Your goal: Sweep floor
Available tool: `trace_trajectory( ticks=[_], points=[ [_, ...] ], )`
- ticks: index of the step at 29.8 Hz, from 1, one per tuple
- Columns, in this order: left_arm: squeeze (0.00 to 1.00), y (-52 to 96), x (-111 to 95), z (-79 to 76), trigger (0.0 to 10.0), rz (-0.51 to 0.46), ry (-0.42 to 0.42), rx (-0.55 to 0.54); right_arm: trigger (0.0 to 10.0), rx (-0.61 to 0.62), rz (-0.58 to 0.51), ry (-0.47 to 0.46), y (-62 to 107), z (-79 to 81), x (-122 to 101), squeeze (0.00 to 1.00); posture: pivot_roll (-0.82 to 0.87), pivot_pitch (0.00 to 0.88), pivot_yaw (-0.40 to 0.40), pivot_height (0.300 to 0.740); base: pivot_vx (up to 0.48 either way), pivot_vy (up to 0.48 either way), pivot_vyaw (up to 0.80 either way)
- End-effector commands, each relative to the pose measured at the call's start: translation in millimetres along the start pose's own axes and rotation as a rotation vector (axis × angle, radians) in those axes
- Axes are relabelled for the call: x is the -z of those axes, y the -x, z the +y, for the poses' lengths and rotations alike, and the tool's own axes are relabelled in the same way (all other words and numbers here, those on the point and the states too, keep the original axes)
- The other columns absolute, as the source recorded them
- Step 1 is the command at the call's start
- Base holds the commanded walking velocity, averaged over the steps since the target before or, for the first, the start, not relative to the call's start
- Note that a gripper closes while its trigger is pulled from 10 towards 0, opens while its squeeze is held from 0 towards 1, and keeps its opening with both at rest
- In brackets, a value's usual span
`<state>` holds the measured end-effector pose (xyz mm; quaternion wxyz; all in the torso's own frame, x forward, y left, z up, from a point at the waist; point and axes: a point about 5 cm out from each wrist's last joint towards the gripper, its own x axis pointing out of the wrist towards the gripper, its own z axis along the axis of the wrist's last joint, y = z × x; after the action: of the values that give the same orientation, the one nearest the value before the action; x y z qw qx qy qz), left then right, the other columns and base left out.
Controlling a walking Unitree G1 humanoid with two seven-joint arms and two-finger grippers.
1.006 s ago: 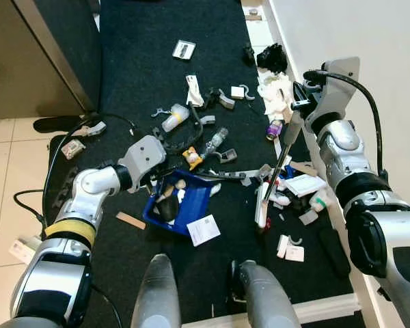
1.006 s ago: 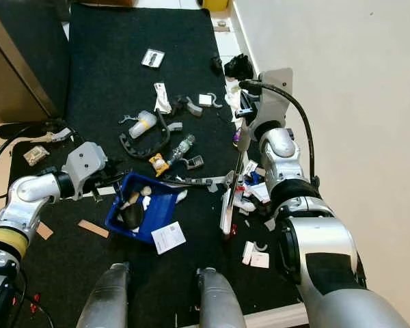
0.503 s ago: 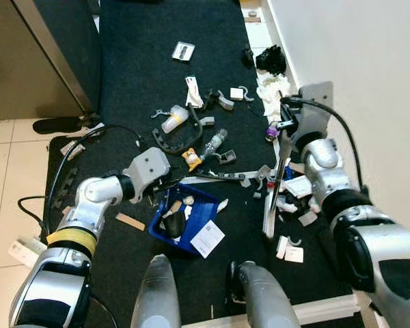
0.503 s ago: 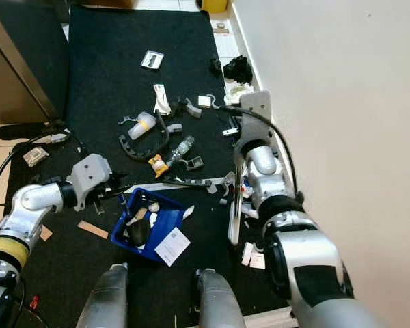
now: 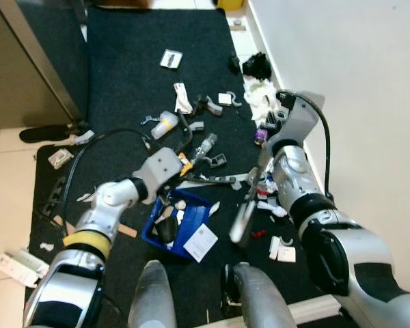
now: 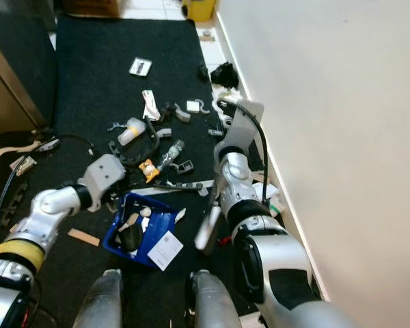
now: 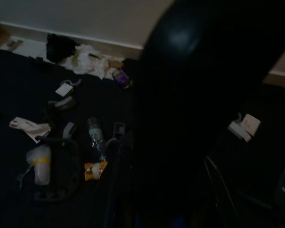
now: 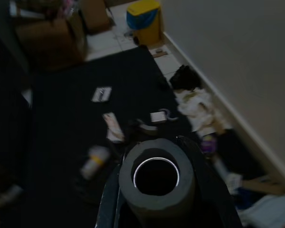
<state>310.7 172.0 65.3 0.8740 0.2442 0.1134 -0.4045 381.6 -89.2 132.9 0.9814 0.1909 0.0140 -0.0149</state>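
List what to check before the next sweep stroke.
1. Broom handle clamped in right tool: ok.
2. Dustpan flat on the mat: ok.
3. Left tool gripping the dustpan: cannot tell, the wrist hides it.
4. Room in the dustpan: ok, scraps fill only part of it.
5. Mat swept: not ok, a bottle and tissues lie there.
6. Cable away from left arm: not ok, it loops close.

The left gripper's fingers were hidden behind its wrist housing (image 5: 161, 167), and a dark blurred shape (image 7: 204, 95) blocked the left wrist view. The right gripper's fingers showed on both sides of the broom handle. Some of the small scattered litter (image 5: 191, 113) was too small to identify.
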Motion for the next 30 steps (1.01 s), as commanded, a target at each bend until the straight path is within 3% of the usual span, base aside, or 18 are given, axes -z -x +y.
trace_trajectory(
  ticks=[1,5,9,14,20,22,30],
  points=[
    [0.0,-2.2,32.3,-28.1,10.0,0.135,0.127,0.033,10.0,0.03,0.044,-0.192,3.2,9.5,8.8,0.0,0.05,0.159,-0.144,0.74,0.0,0.0,0.0],
    [0.0,-6.0,30.6,-26.8,10.0,0.125,0.17,-0.023,10.0,0.044,0.05,-0.293,2.2,21.8,5.1,0.0,0.05,0.153,-0.15,0.74,0.0,0.0,0.0],
    [0.0,-8.4,29.8,-28.3,10.0,0.119,0.189,-0.04,10.0,0.037,0.041,-0.333,-0.6,29.5,-1.9,0.0,0.05,0.161,-0.149,0.74,0.0,0.0,0.0],
    [0.0,-10.0,29.0,-28.2,10.0,0.1,0.231,-0.073,10.0,0.061,0.02,-0.412,-7.2,30.9,-16.8,0.0,0.05,0.161,-0.148,0.74,0.0,0.0,0.0],
    [0.0,-10.4,25.1,-25.8,10.0,0.035,0.322,-0.122,10.0,-0.006,-0.048,-0.382,-15.3,30.3,-40.6,0.0,0.05,0.153,-0.146,0.74,0.0,0.0,0.0],
    [0.0,-9.5,23.4,-23.8,10.0,-0.015,0.386,-0.169,10.0,-0.007,-0.079,-0.39,-20.3,20.6,-53.8,0.0,0.05,0.146,-0.144,0.74,0.0,0.0,0.0],
    [0.0,-6.2,22.3,-21.3,10.0,-0.071,0.433,-0.226,10.0,-0.075,-0.107,-0.342,-27.3,6.8,-75.1,0.0,0.06,0.127,-0.138,0.74,0.0,0.0,0.0]
  ],
)
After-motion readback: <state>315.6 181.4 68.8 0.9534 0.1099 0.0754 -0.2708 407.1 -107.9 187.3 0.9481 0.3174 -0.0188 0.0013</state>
